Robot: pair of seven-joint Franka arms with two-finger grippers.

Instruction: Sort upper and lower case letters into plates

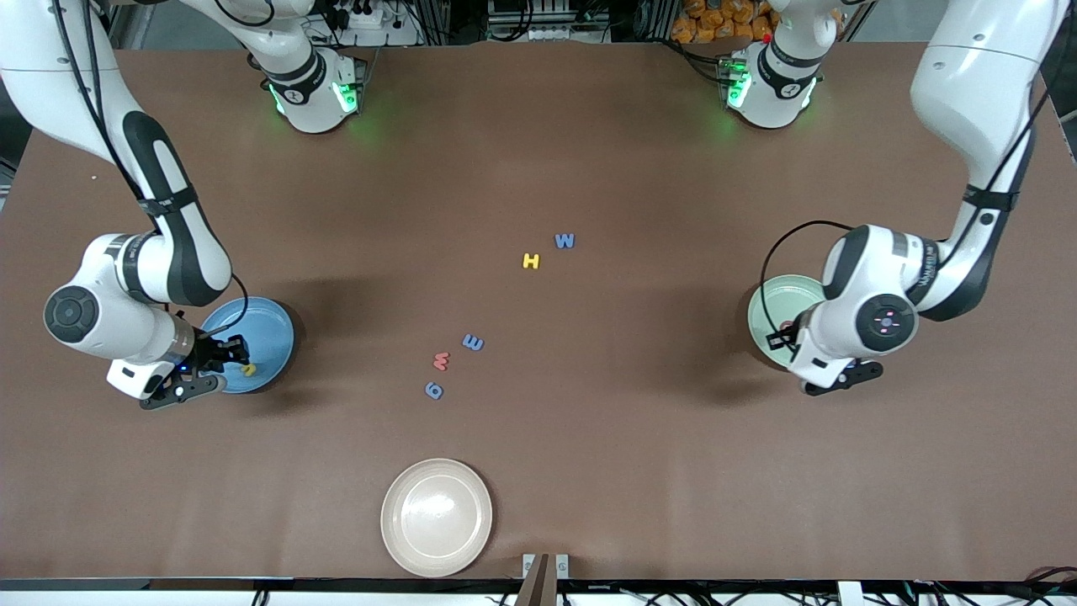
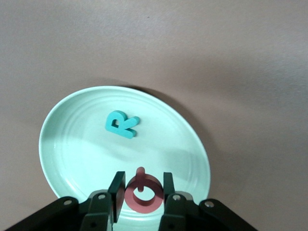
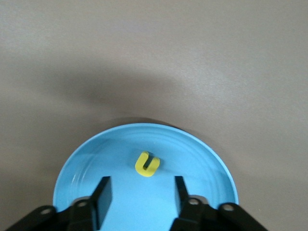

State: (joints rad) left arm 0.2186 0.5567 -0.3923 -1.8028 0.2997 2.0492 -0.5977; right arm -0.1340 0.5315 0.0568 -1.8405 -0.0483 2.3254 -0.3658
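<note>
The mint green plate (image 1: 776,301) lies at the left arm's end of the table. My left gripper (image 1: 787,335) is over it, opening to let go of a round red letter (image 2: 143,192) between its fingers. A teal R (image 2: 121,124) lies in that plate. The blue plate (image 1: 271,330) lies at the right arm's end. My right gripper (image 1: 225,350) hangs over it, open and empty (image 3: 139,192). A yellow u-shaped letter (image 3: 147,164) lies in the blue plate (image 3: 96,163), just past the fingertips. It also shows in the front view (image 1: 249,369).
Loose letters lie mid-table: a blue W (image 1: 565,241), a yellow H (image 1: 530,261), a blue letter (image 1: 473,342), a red w (image 1: 441,361) and a blue g-like letter (image 1: 434,389). A cream plate (image 1: 437,517) sits near the front edge.
</note>
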